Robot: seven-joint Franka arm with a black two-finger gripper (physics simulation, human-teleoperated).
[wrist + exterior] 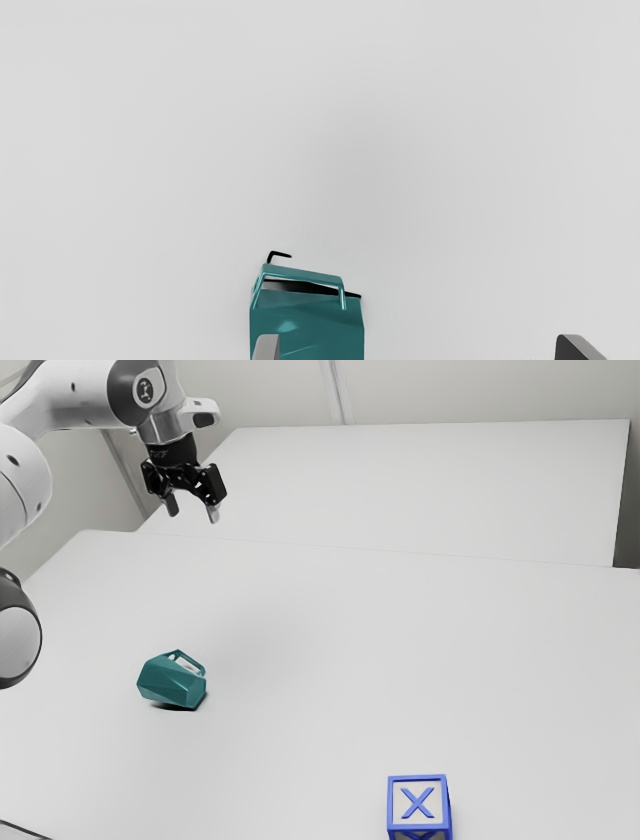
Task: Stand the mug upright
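High above the table, toward the exterior view's upper left, hangs my gripper [192, 514], its fingers wide apart with nothing between them. A teal faceted mug [172, 682] lies on its side on the table, well below the gripper, its handle on the upper side. In the wrist view the mug [310, 330] is partly cut off by the bottom edge, and one fingertip of the open gripper [417, 347] overlaps it in the picture. The mug's handle [302, 275] points away from the fingers.
A blue and white block [419, 806] marked with an X sits on the white table [330, 660], near the exterior view's bottom edge. Behind the table is another white surface [420, 490], and pale walls stand beyond it.
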